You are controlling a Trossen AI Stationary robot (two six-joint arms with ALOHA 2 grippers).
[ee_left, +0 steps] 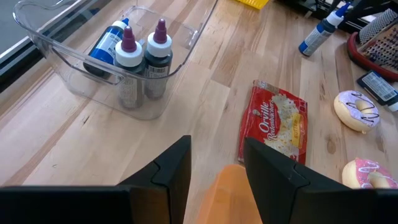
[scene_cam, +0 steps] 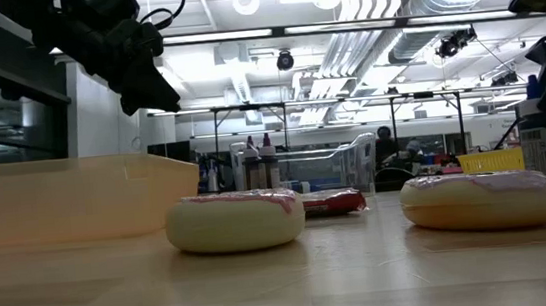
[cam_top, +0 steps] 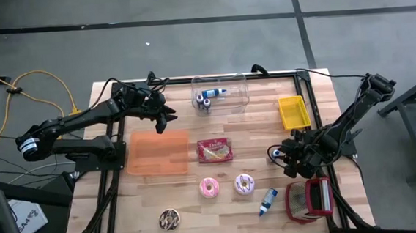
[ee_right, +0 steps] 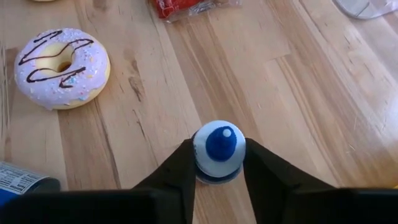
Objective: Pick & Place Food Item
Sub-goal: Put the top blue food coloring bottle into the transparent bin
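Your right gripper (ee_right: 217,163) is clamping its jaws around the blue-capped bottle (ee_right: 218,151), apparently upright; confirm the squeeze, then lift straight off the counter (ee_right: 292,81).

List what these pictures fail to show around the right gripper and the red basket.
- Right gripper: the bottle between its fingers shows only its cap; body hidden below, contact unclear.
- High view: that gripper's contact with the bottle is too small to read.
- Red basket: contents too small to identify.

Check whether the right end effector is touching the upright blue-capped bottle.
Touching. In the right wrist view, both dark fingers of the right end effector press against the sides of the blue-capped bottle, with no gap showing on either side.
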